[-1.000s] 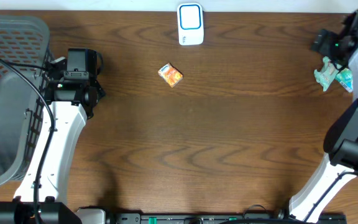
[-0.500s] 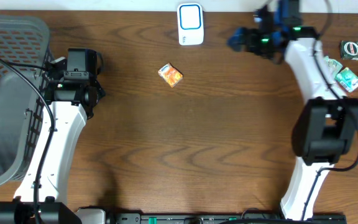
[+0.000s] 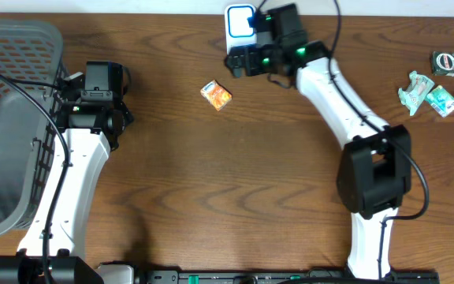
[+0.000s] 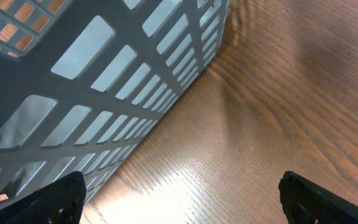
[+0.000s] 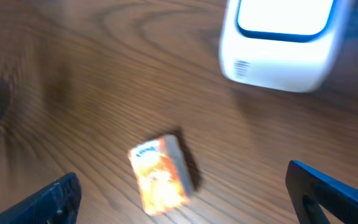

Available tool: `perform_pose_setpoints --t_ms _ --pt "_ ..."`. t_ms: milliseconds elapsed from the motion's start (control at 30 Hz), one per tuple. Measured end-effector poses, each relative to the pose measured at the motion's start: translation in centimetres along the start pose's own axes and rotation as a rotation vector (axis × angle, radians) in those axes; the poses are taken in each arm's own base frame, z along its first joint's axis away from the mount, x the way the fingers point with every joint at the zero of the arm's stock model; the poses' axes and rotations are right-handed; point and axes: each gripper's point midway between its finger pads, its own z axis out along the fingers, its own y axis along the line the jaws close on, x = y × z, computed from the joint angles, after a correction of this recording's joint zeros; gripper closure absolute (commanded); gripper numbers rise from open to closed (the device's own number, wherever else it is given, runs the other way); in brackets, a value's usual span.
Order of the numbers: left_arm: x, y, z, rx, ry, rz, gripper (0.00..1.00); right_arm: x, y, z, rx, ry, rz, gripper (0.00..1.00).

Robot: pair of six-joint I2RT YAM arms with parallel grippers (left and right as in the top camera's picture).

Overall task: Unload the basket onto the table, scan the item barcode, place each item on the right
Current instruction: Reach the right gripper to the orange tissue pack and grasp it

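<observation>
Orange packet point(image 3: 217, 95) on table point(image 3: 211, 181), near far edge, mid-width, just in front of white barcode scanner point(image 3: 241, 30). Right gripper point(image 3: 240, 61) nearer, jaws wide apart, empty; packet below between them, long axis crossing closing line. Left gripper point(image 3: 101, 80) spread too, beside basket point(image 3: 6, 118).

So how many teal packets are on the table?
2: one teal packet near the right edge of the overhead view, a second teal packet just right of it, slightly nearer the robot. More could lie past the frame edge.
</observation>
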Motion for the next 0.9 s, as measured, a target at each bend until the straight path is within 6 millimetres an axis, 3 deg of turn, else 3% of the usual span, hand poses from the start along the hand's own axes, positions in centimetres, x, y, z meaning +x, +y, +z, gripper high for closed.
perform_pose_setpoints --t_ms 100,200,433,567,767,900 --pt "0.0 0.0 0.0 0.000 0.000 0.000 0.02 0.1 1.7 1.8 -0.006 -0.025 -0.003 0.01" --pt "0.0 0.0 0.0 0.000 -0.001 0.000 0.02 1.2 2.2 4.5 -0.008 -0.021 -0.015 0.11" --pt "0.0 0.0 0.0 0.000 0.000 0.000 0.02 6.0 1.9 9.3 0.008 0.087 -0.064 0.15" --pt "0.0 0.0 0.0 0.000 0.000 0.000 0.02 7.2 1.9 9.9 0.014 0.117 -0.083 0.32" --pt "0.0 0.0 0.0 0.000 0.000 0.000 0.02 8.2 1.4 9.7 0.029 0.160 -0.082 0.46" --pt "0.0 0.0 0.0 0.000 0.000 0.000 0.02 9.5 1.0 9.5 0.042 0.213 -0.060 0.67"
